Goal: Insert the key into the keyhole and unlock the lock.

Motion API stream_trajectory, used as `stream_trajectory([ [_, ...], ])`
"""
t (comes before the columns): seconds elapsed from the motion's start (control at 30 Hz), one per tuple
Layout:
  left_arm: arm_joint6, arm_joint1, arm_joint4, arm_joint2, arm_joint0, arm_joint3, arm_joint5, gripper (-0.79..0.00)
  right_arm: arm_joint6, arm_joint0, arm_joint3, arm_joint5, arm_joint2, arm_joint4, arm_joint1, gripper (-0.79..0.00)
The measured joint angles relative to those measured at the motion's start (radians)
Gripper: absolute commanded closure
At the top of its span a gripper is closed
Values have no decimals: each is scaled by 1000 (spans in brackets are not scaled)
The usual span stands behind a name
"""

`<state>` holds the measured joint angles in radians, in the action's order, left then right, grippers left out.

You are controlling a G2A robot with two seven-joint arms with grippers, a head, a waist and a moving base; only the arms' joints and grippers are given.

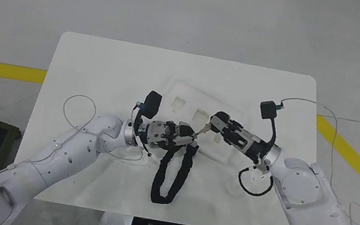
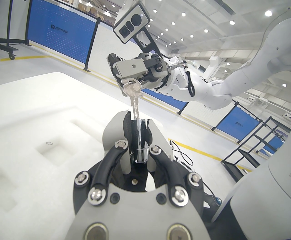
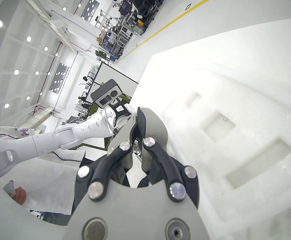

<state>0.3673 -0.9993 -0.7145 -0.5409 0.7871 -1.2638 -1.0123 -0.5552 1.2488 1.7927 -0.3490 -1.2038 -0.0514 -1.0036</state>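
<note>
My left gripper (image 1: 178, 135) is shut on the lock (image 2: 140, 145), a chrome cylinder clamped between its pads. The lock's black cable (image 1: 171, 175) hangs in a loop toward the table's near edge. My right gripper (image 1: 206, 129) faces it from the other side, shut on the head of a silver key (image 2: 132, 89). The key's blade points sideways into the end of the lock, and its tip is hidden between the left fingers (image 2: 113, 134). In the right wrist view the right gripper (image 3: 138, 120) is shut, with a bit of metal showing between the pads.
A white foam tray (image 1: 190, 94) with several rectangular recesses lies on the white table (image 1: 88, 62) behind both grippers. A small ring (image 2: 48, 143) rests in one recess. Thin cables trail near both arms.
</note>
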Motion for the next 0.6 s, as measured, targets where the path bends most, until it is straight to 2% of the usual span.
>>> stream_trajectory([
  [0.23,13,-1,-31,-13,0,-1,0,0,20,10,-3,6,-35,3,0,-12],
  [0.3,21,0,-56,-25,-2,-3,0,0,25,18,-7,9,-55,7,2,-77],
  [0.37,53,2,-100,-51,-1,-13,0,0,16,30,-10,9,-79,10,5,-194],
  [0.43,97,5,-161,-81,5,-27,2,0,-13,42,-12,4,-100,12,9,-222],
  [0.53,165,9,-264,-119,21,-48,9,0,-89,49,-6,-28,-121,9,17,-382],
  [0.6,203,10,-322,-137,30,-60,8,0,-152,47,0,-57,-125,4,21,-440],
])
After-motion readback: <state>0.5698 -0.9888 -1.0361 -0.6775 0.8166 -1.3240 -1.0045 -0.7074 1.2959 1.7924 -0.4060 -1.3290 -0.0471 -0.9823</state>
